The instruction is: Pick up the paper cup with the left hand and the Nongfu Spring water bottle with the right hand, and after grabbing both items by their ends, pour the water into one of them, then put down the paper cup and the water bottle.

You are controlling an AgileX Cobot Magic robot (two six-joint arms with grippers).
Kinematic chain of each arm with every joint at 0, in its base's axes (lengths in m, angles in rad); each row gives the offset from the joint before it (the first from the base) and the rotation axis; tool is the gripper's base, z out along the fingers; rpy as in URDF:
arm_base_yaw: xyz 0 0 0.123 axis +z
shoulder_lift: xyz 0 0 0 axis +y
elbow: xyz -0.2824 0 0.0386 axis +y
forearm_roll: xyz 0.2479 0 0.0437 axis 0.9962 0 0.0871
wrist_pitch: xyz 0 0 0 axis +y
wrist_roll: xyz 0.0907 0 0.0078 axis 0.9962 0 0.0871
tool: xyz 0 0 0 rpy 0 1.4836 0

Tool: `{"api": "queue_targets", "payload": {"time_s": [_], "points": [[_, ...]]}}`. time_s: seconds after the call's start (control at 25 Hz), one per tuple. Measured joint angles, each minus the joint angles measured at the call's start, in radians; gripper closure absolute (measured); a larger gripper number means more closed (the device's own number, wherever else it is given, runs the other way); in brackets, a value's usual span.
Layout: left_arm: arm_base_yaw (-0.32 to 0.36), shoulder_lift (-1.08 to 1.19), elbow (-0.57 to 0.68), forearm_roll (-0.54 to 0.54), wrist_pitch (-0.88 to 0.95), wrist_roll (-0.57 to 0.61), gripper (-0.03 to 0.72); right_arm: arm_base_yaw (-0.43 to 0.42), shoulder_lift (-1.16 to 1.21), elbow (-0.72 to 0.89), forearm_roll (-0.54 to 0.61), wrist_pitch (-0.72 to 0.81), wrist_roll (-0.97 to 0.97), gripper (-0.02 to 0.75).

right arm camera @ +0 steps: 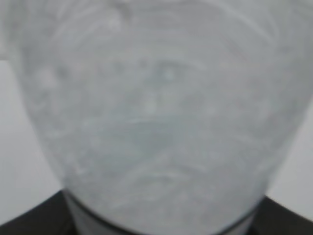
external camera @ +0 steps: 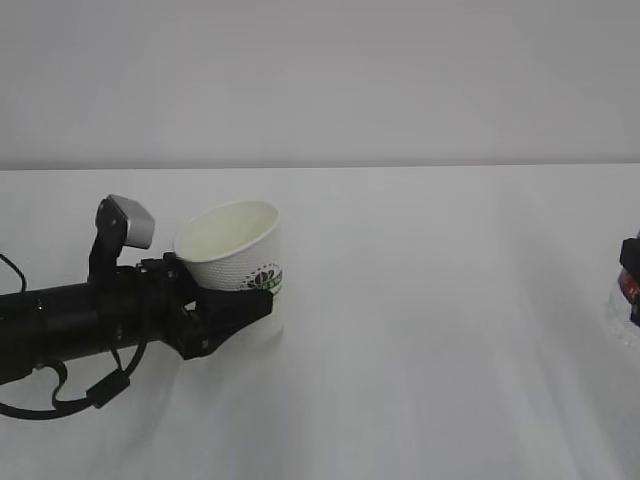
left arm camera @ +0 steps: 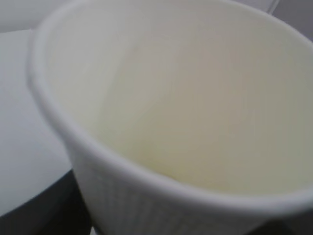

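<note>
The cup (external camera: pixel 238 250) is held above the white table (external camera: pixel 420 330), tilted slightly, its lower part clamped between the fingers of the left hand (external camera: pixel 232 312); its cream inside fills the left wrist view. The bottle (external camera: pixel 628 300) shows at the right edge, filling the right wrist view; the right hand's fingers close around it.

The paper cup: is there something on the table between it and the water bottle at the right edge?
Nothing visible. The paper cup, held tilted in the left pincer, and the water bottle have only bare white table between them.
</note>
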Motion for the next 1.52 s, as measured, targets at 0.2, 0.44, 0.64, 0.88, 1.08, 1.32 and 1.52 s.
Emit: {"api": "queue_targets", "payload": {"time_s": [0.2, 0.44, 0.64, 0.88, 1.08, 1.32, 1.52], "points": [[-0.085, 0.000, 0.000, 0.002, 0.000, -0.002, 0.141, 0.000, -0.052, 0.000, 0.000, 0.047, 0.000, 0.330], [-0.155, 0.000, 0.000, 0.002, 0.000, -0.002, 0.141, 0.000, -0.068, 0.000, 0.000, 0.069, 0.000, 0.330], [-0.188, 0.000, 0.000, 0.002, 0.000, -0.003, 0.141, 0.000, -0.068, 0.000, 0.000, 0.093, 0.000, 0.330], [-0.261, 0.000, -0.016, 0.002, 0.000, -0.027, 0.142, 0.000, -0.070, 0.000, 0.000, 0.093, 0.000, 0.330], [-0.315, 0.000, -0.085, 0.002, 0.000, -0.069, 0.142, 0.000, -0.119, 0.000, 0.000, 0.140, 0.000, 0.330], [-0.389, 0.000, -0.178, 0.010, 0.048, -0.091, 0.142, 0.000, -0.222, 0.000, 0.000, 0.238, 0.000, 0.330], [-0.427, 0.000, -0.192, 0.016, 0.075, -0.103, 0.142, 0.000, -0.297, 0.000, 0.000, 0.300, -0.002, 0.330]]}}
